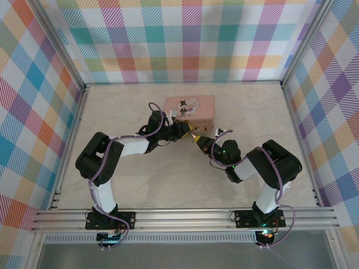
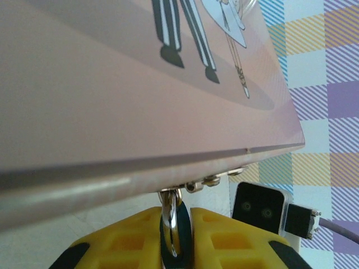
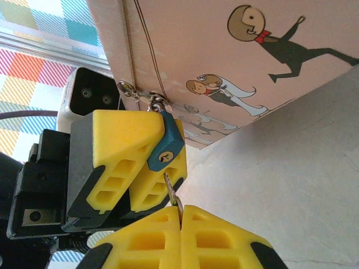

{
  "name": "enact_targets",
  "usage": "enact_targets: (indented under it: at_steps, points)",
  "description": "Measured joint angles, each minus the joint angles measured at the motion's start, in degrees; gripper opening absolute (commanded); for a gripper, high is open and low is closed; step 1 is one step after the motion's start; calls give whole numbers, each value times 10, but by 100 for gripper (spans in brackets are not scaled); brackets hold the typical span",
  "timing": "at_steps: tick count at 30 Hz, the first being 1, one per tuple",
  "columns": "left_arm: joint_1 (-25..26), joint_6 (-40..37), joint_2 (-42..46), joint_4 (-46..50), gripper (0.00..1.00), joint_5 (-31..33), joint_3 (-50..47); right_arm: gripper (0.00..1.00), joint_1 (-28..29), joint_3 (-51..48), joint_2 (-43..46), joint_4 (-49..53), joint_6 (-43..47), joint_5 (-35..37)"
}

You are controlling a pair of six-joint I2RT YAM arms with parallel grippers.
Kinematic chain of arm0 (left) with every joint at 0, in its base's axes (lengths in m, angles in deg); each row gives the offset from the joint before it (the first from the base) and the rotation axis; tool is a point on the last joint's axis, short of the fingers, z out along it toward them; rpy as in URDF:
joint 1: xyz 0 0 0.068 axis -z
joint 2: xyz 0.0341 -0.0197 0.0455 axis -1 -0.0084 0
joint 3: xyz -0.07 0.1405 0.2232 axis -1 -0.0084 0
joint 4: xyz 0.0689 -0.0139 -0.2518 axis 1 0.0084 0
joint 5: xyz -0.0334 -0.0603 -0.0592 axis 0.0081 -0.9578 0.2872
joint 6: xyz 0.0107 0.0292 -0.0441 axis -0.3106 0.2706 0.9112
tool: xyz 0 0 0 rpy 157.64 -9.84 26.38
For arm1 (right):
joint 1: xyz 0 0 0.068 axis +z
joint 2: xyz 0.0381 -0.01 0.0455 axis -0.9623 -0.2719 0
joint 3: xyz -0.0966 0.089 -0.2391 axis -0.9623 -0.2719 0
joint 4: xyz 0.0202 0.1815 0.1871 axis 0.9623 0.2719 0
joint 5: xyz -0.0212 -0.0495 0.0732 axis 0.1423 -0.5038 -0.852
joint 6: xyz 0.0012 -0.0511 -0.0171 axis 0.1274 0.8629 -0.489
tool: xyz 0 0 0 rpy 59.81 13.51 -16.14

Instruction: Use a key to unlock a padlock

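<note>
Plaid walls (image 1: 190, 39) box in a pale marbled table (image 1: 140, 185), and the pink tin (image 1: 189, 107) lies toward its far side, with both arms meeting at the tin's near edge. At the left of that edge, the left gripper (image 2: 177, 246) is closed narrow on the padlock (image 3: 167, 147). Its silvery shackle (image 2: 173, 221) runs up between the yellow fingers (image 2: 224, 241) into the small clasp (image 3: 147, 96) on the tin's front. The blue body hangs just below the tin's edge, its keyhole (image 3: 164, 157) facing the right arm. Just right of it, the key (image 3: 171, 189) points at that face with its tip at the lock's lower edge; it is not in the slot yet. The right gripper (image 3: 180, 219) pinches the key's other end, jaws closed tight.

The step in hand looks like seating the key and turning it. The left grip should serve as a firm anchor so the lock does not swing on the clasp. The right arm should line the blade squarely with the slot, push straight along the key's axis, and twist only once it is fully home. Forcing it at an angle could bend the thin blade or let it slip in the fingers.
</note>
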Motion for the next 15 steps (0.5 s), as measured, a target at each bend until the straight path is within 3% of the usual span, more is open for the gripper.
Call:
enact_targets:
  at_steps: [15]
  points:
    - [2,2,0,-14,17,1,-3,0,2,16,-16,0,-2,11]
